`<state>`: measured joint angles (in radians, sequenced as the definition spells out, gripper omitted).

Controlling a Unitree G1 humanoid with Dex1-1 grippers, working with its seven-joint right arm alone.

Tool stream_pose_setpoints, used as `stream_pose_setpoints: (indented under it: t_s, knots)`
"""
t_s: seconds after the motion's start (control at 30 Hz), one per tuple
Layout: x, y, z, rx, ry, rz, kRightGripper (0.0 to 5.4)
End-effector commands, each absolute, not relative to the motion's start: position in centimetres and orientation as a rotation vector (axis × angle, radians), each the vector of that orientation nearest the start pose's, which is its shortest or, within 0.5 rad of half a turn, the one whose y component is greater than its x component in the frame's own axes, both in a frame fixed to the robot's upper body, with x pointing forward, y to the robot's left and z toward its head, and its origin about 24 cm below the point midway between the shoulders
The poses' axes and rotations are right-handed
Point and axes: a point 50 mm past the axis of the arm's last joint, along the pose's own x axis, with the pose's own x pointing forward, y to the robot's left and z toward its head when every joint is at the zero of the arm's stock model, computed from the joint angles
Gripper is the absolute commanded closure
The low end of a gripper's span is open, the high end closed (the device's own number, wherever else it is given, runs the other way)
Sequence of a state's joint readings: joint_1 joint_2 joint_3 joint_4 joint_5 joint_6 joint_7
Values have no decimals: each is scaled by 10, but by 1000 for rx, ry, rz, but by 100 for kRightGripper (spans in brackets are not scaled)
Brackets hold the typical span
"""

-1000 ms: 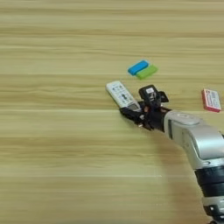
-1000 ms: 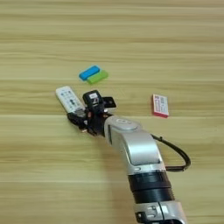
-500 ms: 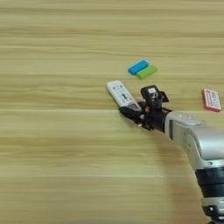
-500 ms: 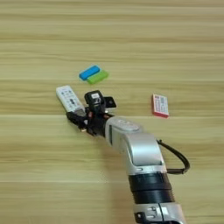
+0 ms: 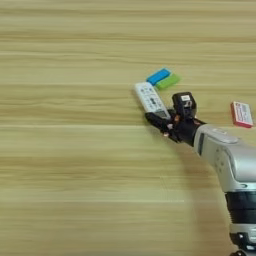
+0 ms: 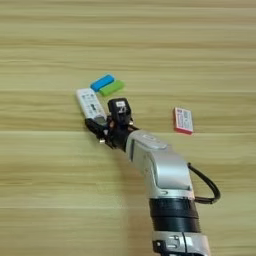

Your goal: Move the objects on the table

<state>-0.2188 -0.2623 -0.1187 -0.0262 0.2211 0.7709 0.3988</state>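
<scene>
Near the middle of the surface, the jaws pinched the near end of the white remote, which lay flat and pointed far-left, a hold that seemed meant for dragging or lifting it. Just beyond sat a blue block and a green block touching, with the red-and-white rectangle well apart to the right; no writing was legible on anything.

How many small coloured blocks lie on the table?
2: a blue block and a green block, side by side just beyond the far end of the white remote. The right gripper and arm may hide something beneath them.
</scene>
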Motion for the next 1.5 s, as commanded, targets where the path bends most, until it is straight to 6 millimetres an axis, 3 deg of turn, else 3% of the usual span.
stream_pose_setpoints:
  t_s: [0.03, 0.47, 1.5]
  knots:
    - [297, -193, 87, 63, 310, 309, 251]
    - [305, -220, 103, 31, 193, 106, 251]
    - [312, -266, 97, -20, 218, -161, 251]
